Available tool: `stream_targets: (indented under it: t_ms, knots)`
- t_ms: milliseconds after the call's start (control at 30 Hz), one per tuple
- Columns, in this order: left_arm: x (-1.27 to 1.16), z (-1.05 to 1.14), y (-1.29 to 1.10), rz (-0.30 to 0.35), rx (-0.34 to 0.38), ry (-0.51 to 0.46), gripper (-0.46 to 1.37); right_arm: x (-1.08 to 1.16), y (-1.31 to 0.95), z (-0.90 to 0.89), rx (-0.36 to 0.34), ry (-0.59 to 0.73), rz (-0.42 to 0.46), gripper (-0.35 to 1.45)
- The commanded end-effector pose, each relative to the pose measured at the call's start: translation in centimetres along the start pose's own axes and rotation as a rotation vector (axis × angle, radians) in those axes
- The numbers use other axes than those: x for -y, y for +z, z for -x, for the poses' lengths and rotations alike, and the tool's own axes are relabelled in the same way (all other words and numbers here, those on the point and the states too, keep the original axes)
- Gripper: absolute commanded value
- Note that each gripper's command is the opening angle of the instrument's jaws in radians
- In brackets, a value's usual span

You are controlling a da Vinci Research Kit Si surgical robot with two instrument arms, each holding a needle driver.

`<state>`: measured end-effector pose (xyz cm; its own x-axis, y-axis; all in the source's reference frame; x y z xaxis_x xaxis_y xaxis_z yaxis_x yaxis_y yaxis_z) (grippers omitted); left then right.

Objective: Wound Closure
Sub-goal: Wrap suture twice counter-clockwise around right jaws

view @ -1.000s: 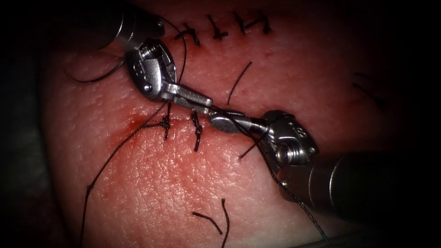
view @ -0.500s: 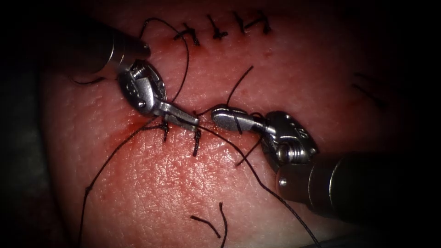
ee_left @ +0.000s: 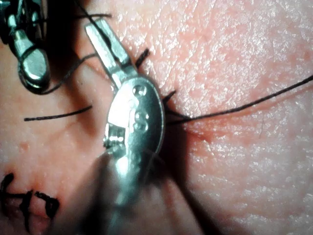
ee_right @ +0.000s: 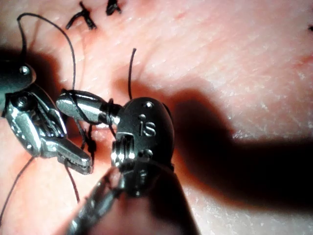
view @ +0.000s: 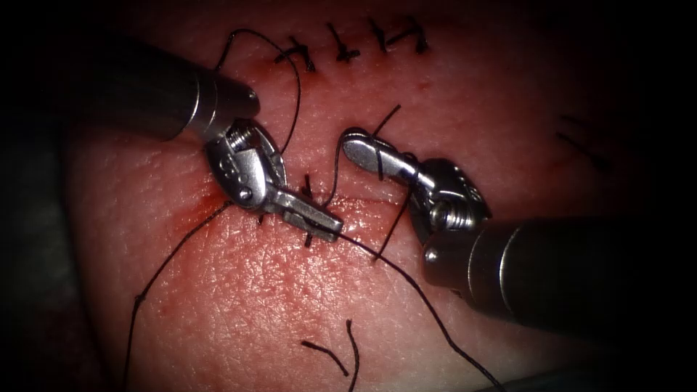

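Observation:
The tissue [view: 276, 290] has a cut [view: 377, 205] running across, with dark stitches [view: 308, 190] on it. My left tool [view: 330, 226] lies over those stitches with its jaws shut on the black thread [view: 406, 279], which trails down and right from the tip. The right tool [view: 352, 145] sits just above the cut, jaws shut, and a turn of thread [view: 378, 164] is wound round them. In the right wrist view the left tool [ee_right: 80, 164] is close beside the right tool [ee_right: 63, 104]. The left wrist view has the left tool [ee_left: 98, 27] near the right tool [ee_left: 29, 73].
A finished row of stitches [view: 348, 43] lies further up the tissue. A short thread tail [view: 388, 120] stands by the right tool's tip. Loose cut thread ends [view: 327, 352] rest on the near tissue. A long strand [view: 167, 258] runs off to the lower left.
The two tips were touching; they have parted. The left tool moved down and right over the stitches with the thread. The right tool rose away from the cut with the turn round its jaws.

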<state>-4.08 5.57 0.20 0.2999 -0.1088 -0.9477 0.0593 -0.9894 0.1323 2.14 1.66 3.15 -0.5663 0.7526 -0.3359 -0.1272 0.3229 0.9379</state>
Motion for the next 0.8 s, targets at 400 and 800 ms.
stream_targets:
  t_ms: [400,800]
  knots:
    - [0.1,0.06,-0.04,0.003,-0.005,-0.015,-0.35,0.15,-0.02,0.04,0.041,0.081,-0.016,-0.35]
    - [0.2,0.1,0.08,-0.001,-0.02,-0.056,-0.35,0.19,0.01,0.06,0.063,0.118,-0.027,-0.35]
